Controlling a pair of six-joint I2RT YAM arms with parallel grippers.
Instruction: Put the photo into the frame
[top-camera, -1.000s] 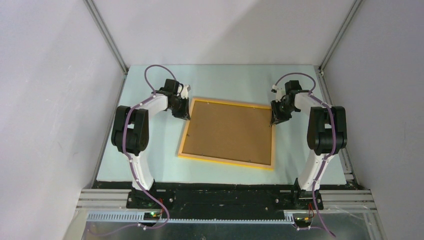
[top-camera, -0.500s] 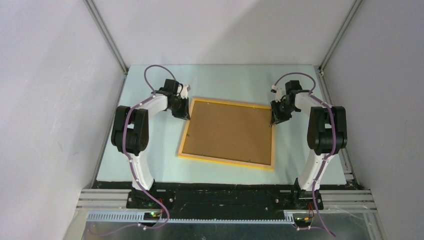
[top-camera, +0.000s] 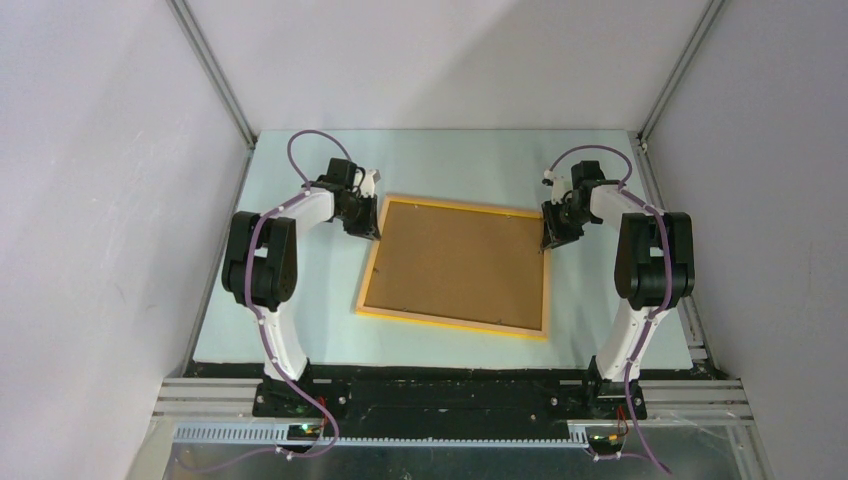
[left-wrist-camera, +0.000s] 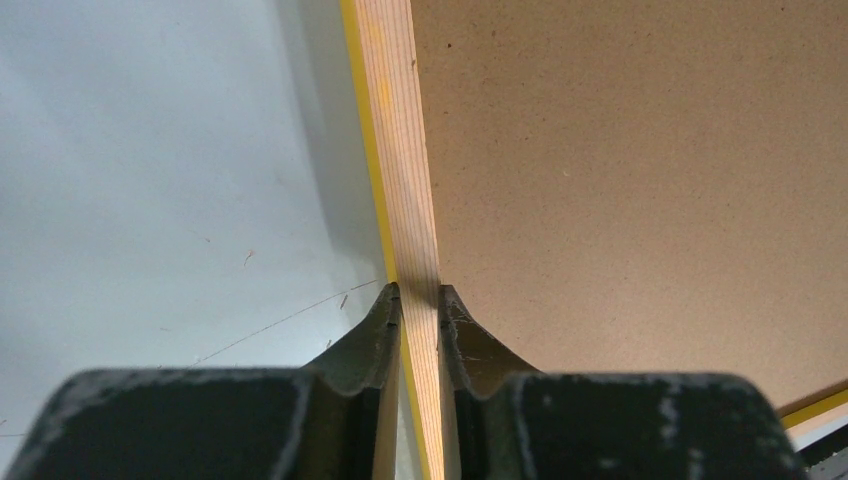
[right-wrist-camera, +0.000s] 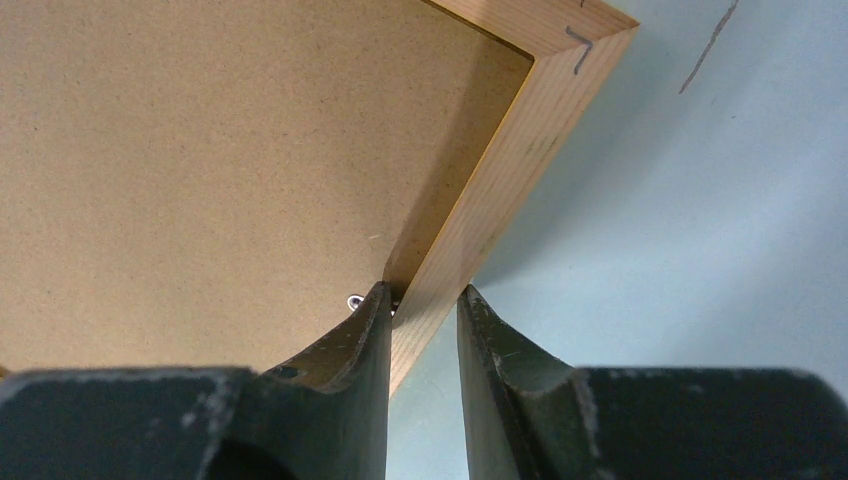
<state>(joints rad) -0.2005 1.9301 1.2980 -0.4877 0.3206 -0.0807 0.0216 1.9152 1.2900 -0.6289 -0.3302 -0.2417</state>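
Note:
The yellow-orange wooden frame (top-camera: 452, 324) lies back side up in the middle of the table, with a plain brown backing board (top-camera: 460, 262) filling it. The photo is hidden. My left gripper (top-camera: 372, 232) is at the frame's far left corner. In the left wrist view it (left-wrist-camera: 420, 295) is shut on the left rail (left-wrist-camera: 395, 150), one finger on each side. My right gripper (top-camera: 547, 240) is at the far right corner. In the right wrist view it (right-wrist-camera: 424, 295) straddles the right rail (right-wrist-camera: 510, 170), which runs slantwise between both fingertips and touches them.
The pale blue-green table (top-camera: 300, 330) is walled by grey panels on the left, right and back. A small metal clip (right-wrist-camera: 354, 301) sits on the backing board (right-wrist-camera: 200, 160) beside the right rail. Both arm bases stand at the near edge.

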